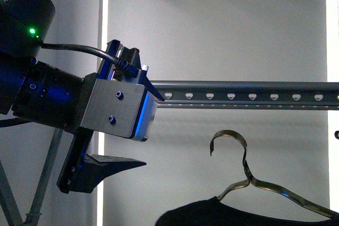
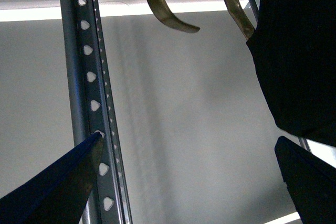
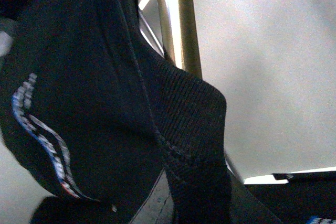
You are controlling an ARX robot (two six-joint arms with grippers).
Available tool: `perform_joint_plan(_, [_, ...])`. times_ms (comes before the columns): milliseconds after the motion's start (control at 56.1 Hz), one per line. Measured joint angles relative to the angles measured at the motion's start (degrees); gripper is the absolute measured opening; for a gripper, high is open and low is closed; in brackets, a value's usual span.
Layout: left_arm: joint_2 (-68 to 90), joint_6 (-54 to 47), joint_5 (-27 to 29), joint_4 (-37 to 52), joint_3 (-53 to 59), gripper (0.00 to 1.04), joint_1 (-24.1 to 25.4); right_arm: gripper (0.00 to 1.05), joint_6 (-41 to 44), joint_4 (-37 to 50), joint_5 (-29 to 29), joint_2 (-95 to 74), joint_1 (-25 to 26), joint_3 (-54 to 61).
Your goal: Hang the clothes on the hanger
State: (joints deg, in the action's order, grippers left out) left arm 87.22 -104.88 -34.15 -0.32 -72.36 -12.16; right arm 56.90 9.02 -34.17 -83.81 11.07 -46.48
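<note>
Black T-shirt fills the right wrist view, draped over the brassy hanger, whose hook sits below the perforated rail, not touching it. Beside the rail the left hand is spread wide, empty; the right hand's grip cannot be told

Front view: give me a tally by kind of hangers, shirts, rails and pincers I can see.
Metal hanger: 1
Black T-shirt: 1
Perforated rail: 1
Left pincer: 1
Total: 4
</note>
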Motion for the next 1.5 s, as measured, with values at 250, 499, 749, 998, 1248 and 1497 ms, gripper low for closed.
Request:
perform_joint_plan(250, [0.0,0.02,1.18,-0.02,0.0,0.97,0.0,0.07,-18.88,-8.68,-1.4,8.09,2.93,1.64])
perform_joint_plan(499, [0.02,0.04,1.73,-0.02,0.0,0.95,-0.07,0.04,-30.88,-14.53,-5.6,15.15,4.04,1.36])
perform_joint_plan(749, [14.69,51.89,27.87,-5.57,-28.24,0.98,3.91,0.04,-47.1,-18.6,-8.39,14.78,5.33,-7.08])
perform_joint_plan(998, [35.87,92.08,34.47,-27.61,-67.08,0.98,2.99,0.04,-57.51,-18.88,-6.43,9.68,5.05,-13.75])
perform_joint_plan(1248, [40.57,109.13,39.43,-29.46,-75.87,0.98,6.12,0.04,-67.49,-19.28,-3.3,2.25,6.05,-22.99])
perform_joint_plan(1497, [-9.49,116.89,37.73,1.25,-16.37,0.82,7.61,0.04,-73.88,-20.52,2.32,-4.9,4.04,-33.48])
